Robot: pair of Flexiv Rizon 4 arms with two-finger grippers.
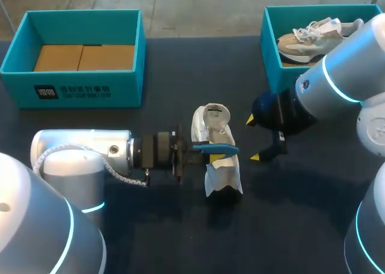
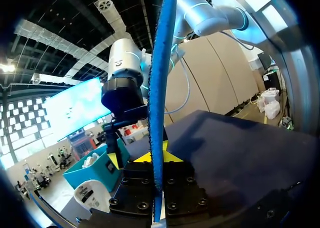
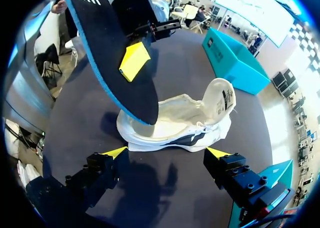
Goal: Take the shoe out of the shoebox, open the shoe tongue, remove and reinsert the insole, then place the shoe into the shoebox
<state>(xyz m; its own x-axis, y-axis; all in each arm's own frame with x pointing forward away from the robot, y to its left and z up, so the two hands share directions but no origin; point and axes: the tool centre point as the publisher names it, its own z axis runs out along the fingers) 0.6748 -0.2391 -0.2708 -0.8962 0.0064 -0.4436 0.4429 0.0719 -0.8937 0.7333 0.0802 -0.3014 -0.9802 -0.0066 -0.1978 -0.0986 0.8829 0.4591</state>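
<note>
A white shoe (image 1: 218,171) lies on the dark table, its tongue (image 1: 215,114) folded open. My left gripper (image 1: 212,156) is shut on a blue-edged black insole (image 1: 224,148) just above the shoe. In the left wrist view the insole (image 2: 161,77) stands edge-on between the yellow tips of that gripper (image 2: 152,158). The right wrist view shows the insole (image 3: 115,62) tilted, its lower end in the opening of the shoe (image 3: 180,125). My right gripper (image 3: 167,153) is open and holds nothing, a short way from the shoe's side; it also shows in the head view (image 1: 257,139).
A teal shoebox (image 1: 129,84) with cardboard in its bottom stands at the back left. A second teal box (image 1: 269,51) at the back right holds another pale sneaker (image 1: 310,36), partly hidden by my right arm.
</note>
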